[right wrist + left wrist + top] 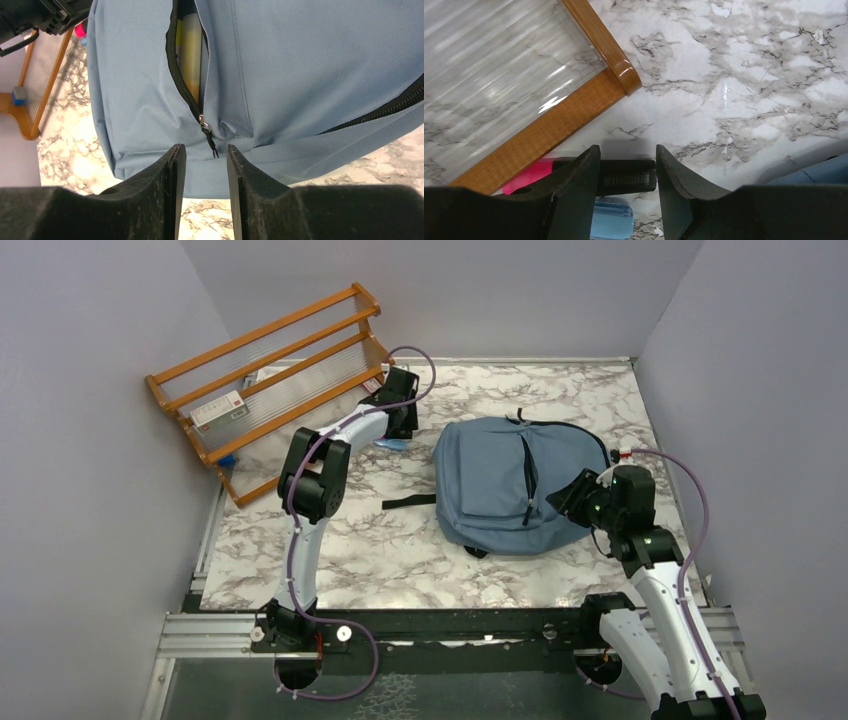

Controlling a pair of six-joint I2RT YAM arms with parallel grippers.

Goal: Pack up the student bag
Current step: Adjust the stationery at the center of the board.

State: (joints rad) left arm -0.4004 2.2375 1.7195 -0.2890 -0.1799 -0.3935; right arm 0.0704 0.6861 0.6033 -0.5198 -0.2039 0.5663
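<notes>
While left end effector (627, 150) and right end effector (205, 147) gape, the student bag (485, 485) (soft blue fabric) lies unzipped.

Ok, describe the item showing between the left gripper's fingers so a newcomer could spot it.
Find the wooden rack at the table's far left. Off its corner nearest the student bag, small items lie on the marble under the left gripper. It is the black bar with a barcode on it; its other end is pink, and beside it lies a light blue item.
</notes>
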